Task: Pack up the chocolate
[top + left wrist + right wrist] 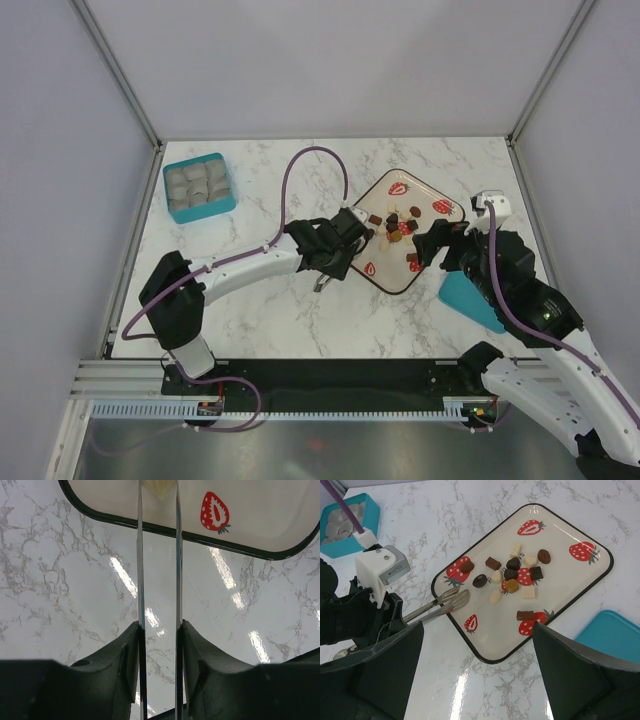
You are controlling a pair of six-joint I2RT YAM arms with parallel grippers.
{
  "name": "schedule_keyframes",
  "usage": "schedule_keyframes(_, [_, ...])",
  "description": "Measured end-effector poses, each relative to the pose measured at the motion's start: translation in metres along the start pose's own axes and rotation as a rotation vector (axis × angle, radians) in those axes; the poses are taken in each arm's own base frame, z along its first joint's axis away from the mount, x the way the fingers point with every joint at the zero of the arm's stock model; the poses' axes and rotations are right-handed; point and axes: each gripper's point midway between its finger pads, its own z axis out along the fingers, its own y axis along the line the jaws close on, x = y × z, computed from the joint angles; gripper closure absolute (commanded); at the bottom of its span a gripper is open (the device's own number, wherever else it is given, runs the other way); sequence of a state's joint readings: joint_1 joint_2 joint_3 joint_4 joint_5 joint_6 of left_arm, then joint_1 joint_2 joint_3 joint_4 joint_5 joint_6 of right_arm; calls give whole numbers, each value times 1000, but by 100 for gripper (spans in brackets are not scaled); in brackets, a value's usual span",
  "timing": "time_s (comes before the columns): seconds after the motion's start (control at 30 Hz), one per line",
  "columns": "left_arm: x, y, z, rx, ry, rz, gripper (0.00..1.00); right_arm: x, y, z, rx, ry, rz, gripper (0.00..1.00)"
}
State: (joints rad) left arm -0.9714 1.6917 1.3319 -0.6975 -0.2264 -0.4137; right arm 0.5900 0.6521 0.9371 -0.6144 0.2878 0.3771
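Several chocolate pieces [400,225], dark, mid brown and pale, lie in the middle of a cream tray [383,285] with strawberry prints. They also show in the right wrist view [512,563]. My left gripper [348,242] is shut on metal tongs [140,555]. The tong tips [451,601] reach over the tray's left edge [260,510], apart from the pieces. My right gripper [437,243] is open and empty above the tray's right edge.
A teal box [199,186] with pale cup liners stands at the back left, also in the right wrist view [345,517]. A teal lid [468,298] lies right of the tray, under my right arm. Grey walls enclose the marble table.
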Motion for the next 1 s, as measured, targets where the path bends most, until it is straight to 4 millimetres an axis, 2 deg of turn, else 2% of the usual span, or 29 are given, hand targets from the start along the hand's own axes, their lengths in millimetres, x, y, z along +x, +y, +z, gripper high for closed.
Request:
schedule_keyframes(0.13, [-2,2,-6,-11,8,-2,62,-1,0,-1,-2,-4,1,2])
schedule_keyframes(0.37, [-29,10,-37,-25,-54,-31,63,-1,0,-2,-4,-7,2,2])
schedule_keyframes(0.53, [-51,36,-54,-52,-105,-96,65,-1,0,-2,-6,-8,4,2])
schedule_keyframes(0.6, [-59,56,-59,-88,-120,-136,65,-1,1,-3,-10,-7,5,2])
schedule_keyframes(0.7, [-71,98,-64,-162,-138,-211,66,-1,3,-4,-23,-7,9,2])
schedule_keyframes(0.87, [-90,184,-78,-316,-187,-356,66,2,4,-4,-31,2,14,2])
schedule_keyframes(1.0, [-103,255,-98,-439,-246,-486,66,5,4,-2,-30,10,11,2])
